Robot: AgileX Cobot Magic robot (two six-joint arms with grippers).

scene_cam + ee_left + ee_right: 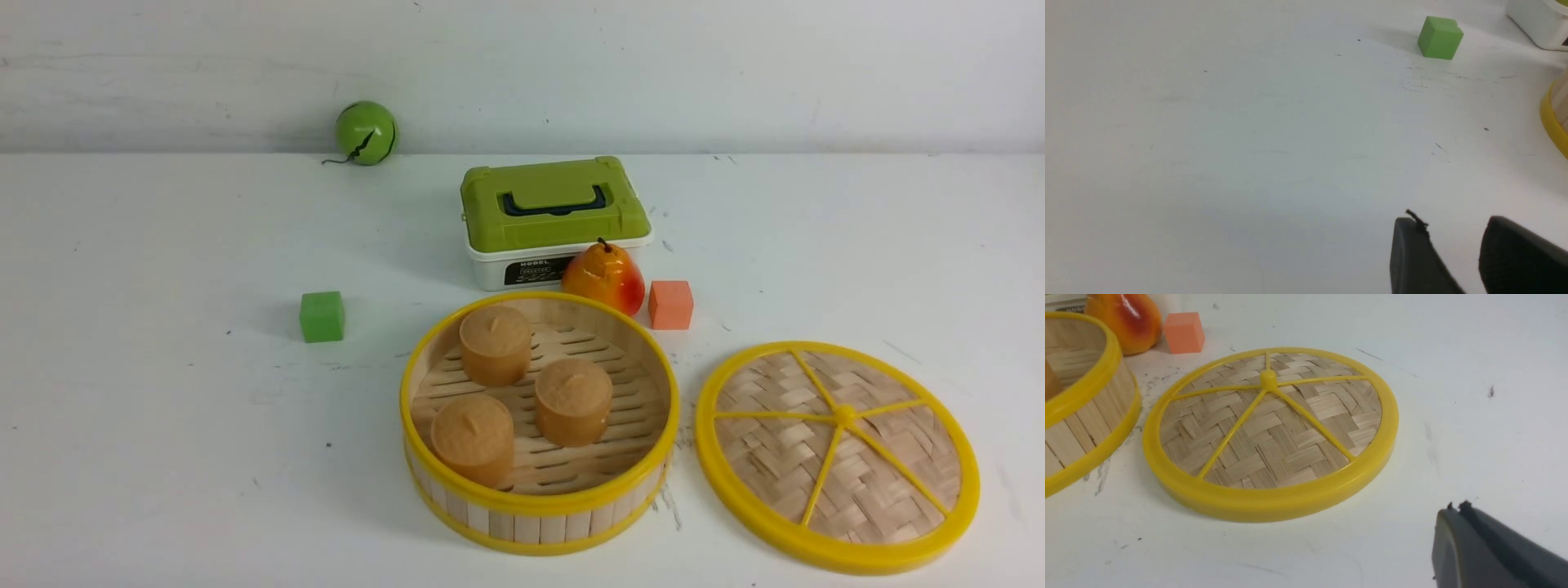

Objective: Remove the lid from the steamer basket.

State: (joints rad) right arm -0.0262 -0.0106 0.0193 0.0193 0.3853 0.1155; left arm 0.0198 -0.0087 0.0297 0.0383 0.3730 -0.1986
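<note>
The lid (837, 453), a woven bamboo disc with a yellow rim and spokes, lies flat on the table to the right of the steamer basket (539, 425). The basket stands uncovered with three brown buns (522, 396) inside. In the right wrist view the lid (1269, 428) lies beside the basket (1081, 404). My right gripper (1457, 512) is shut and empty, over bare table near the lid. My left gripper (1453, 228) is open and empty over bare table; the basket's rim (1553, 122) shows at that view's edge. Neither gripper shows in the front view.
A green-lidded white box (555, 220) stands behind the basket, with a pear (604, 278) and an orange cube (671, 305) beside it. A green cube (322, 316) sits left of the basket. A green ball (366, 132) rests by the back wall.
</note>
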